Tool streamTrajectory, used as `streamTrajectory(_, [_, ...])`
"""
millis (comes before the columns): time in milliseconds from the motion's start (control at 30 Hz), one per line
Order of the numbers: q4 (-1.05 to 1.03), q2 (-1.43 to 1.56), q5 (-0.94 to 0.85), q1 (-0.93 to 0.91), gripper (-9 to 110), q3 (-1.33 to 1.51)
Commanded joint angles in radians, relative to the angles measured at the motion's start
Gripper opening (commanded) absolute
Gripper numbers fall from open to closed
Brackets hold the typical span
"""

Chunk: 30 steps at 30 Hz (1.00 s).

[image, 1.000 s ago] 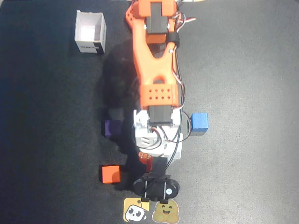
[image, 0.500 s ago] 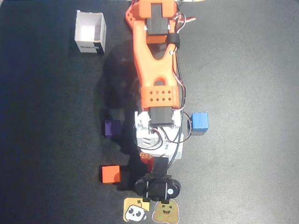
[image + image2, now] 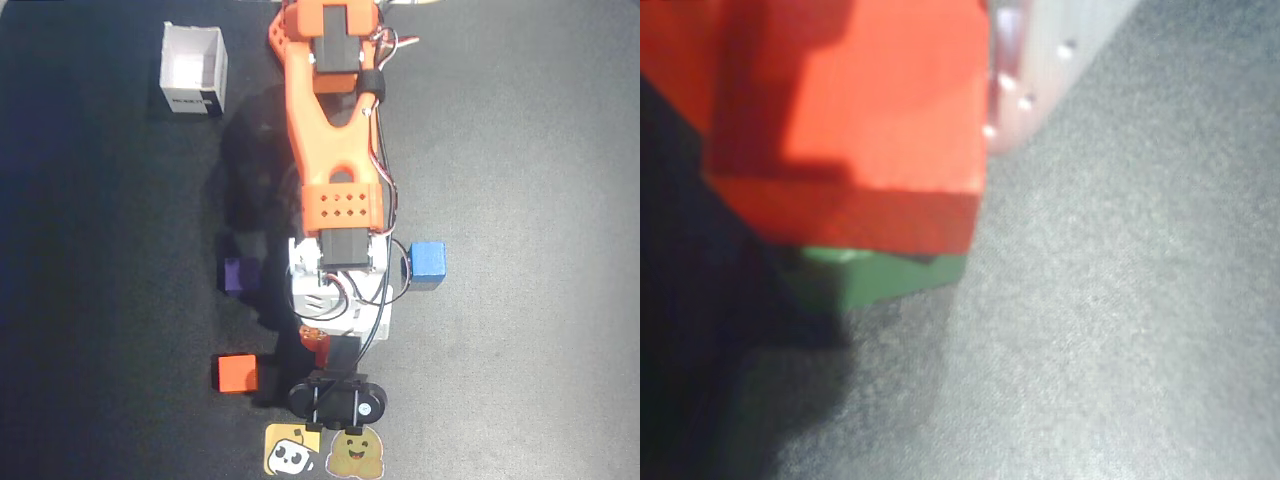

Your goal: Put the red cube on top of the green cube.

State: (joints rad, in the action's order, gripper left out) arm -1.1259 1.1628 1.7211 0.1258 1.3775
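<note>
In the wrist view the red cube (image 3: 870,110) fills the upper left and sits on top of the green cube (image 3: 890,275), whose front edge shows just beneath it. My gripper (image 3: 840,100) is shut on the red cube; one pale finger (image 3: 1035,60) presses its right side. In the overhead view the gripper (image 3: 318,345) points down at the mat near the front. Only a sliver of the red cube (image 3: 312,340) shows under the wrist, and the green cube is hidden by the arm.
On the dark mat (image 3: 520,380) lie an orange-red cube (image 3: 237,373) left of the gripper, a purple cube (image 3: 240,275) and a blue cube (image 3: 427,262). A white open box (image 3: 193,68) stands at the back left. Two stickers (image 3: 322,451) lie at the front edge.
</note>
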Motion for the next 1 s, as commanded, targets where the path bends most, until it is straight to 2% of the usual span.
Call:
streamTrajectory(0, [0.011, 0.026, -0.003, 0.006, 15, 0.000])
streamTrajectory(100, [0.011, 0.028, -0.003, 0.006, 15, 0.002])
streamTrajectory(233, [0.011, 0.029, -0.005, 0.008, 24, 0.002])
streamTrajectory(633, [0.011, 0.063, -0.002, 0.009, 24, 0.005])
streamTrajectory(967, [0.014, 0.218, 0.005, 0.034, 24, 0.109])
